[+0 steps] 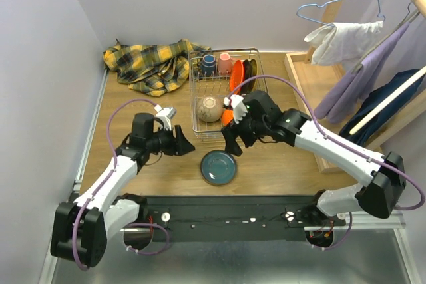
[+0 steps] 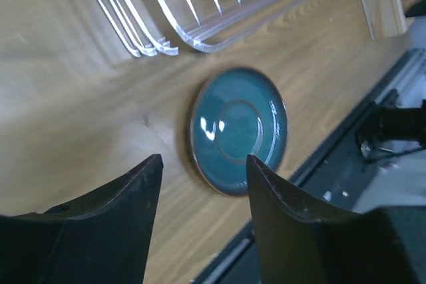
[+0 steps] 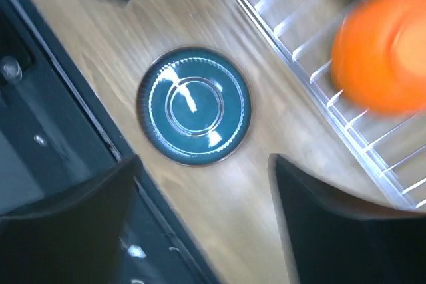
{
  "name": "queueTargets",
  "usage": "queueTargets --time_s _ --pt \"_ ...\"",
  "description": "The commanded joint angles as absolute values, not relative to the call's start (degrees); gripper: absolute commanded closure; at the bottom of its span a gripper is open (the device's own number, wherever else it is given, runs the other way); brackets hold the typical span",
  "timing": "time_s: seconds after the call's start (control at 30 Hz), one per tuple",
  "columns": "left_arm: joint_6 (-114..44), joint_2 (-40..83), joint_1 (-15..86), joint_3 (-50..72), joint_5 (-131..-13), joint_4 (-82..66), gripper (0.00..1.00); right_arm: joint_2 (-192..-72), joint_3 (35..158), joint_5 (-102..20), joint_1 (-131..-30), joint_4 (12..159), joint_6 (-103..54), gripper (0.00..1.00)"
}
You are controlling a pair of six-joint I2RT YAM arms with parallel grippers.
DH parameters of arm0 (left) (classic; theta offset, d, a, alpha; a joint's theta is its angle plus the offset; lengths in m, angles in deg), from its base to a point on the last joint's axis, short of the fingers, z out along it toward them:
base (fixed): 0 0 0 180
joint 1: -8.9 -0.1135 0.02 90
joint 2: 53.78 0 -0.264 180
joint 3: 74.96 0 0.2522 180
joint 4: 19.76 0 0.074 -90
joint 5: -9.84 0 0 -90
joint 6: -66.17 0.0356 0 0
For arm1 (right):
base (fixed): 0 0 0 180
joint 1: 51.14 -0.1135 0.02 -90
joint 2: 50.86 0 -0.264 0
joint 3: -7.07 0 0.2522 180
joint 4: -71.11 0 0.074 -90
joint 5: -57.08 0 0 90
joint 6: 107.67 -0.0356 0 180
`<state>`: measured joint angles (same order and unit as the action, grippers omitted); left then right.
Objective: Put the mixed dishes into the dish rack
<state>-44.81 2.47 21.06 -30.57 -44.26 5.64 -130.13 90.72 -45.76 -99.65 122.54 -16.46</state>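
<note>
Wooden tabletop under pale walls carries the work; the teal plate (image 1: 219, 167) lies flat on it, outside the dish rack (image 1: 247, 52), just ahead of and below both pincers and between them; it looks like the one dish not yet loaded.

The left pincer (image 1: 188, 145) hangs to one side of it with fingers apart and nothing between them; in its wrist view the plate (image 2: 238, 139) sits just beyond the fingertips (image 2: 148, 171), a spread that seems meant to take the rim.

The right pincer (image 1: 229, 146) hovers on the other side, jaws spread wide and empty; from its wrist the plate (image 3: 194, 106) is straight ahead and the orange bowl (image 3: 383, 48) sits off to one side, inside the rack wires (image 3: 293, 28).

Further from both pincers, the rack holds a beige bowl (image 1: 210, 108), an orange plate (image 1: 237, 74) stood on edge to save room, and cups behind; a yellow plaid cloth (image 1: 150, 64) lies crumpled beyond the left pincer, apart from the job.
</note>
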Motion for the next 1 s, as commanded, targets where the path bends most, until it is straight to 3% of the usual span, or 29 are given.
queueTargets --time_s 0.0,0.2,0.47,0.77,0.87,0.97 --pt "-57.92 4.75 24.02 -37.55 -44.3 -5.1 0.42 -128.29 82.18 -46.81 -97.9 117.93 -35.33 0.0" --pt "-61.28 11.43 29.19 -40.28 -46.57 -12.05 0.49 -127.59 76.66 -47.51 -92.2 115.73 -41.57 0.0" --pt "-60.66 16.18 35.0 -39.06 -52.82 -7.41 0.55 -123.46 65.58 -51.02 -82.61 115.29 -44.65 0.01" --pt "-61.36 22.33 35.09 -37.74 -54.76 -6.96 0.59 -122.75 54.95 -65.34 -81.64 101.15 -52.9 0.11" --pt "-61.63 24.61 35.18 -37.3 -54.59 -8.63 0.64 -123.54 52.48 -66.32 -81.64 96.48 -55.46 0.15" --pt "-61.28 26.37 35.79 -37.12 -54.41 -9.51 0.77 -123.02 50.1 -66.06 -81.55 95.07 -56.78 0.15"
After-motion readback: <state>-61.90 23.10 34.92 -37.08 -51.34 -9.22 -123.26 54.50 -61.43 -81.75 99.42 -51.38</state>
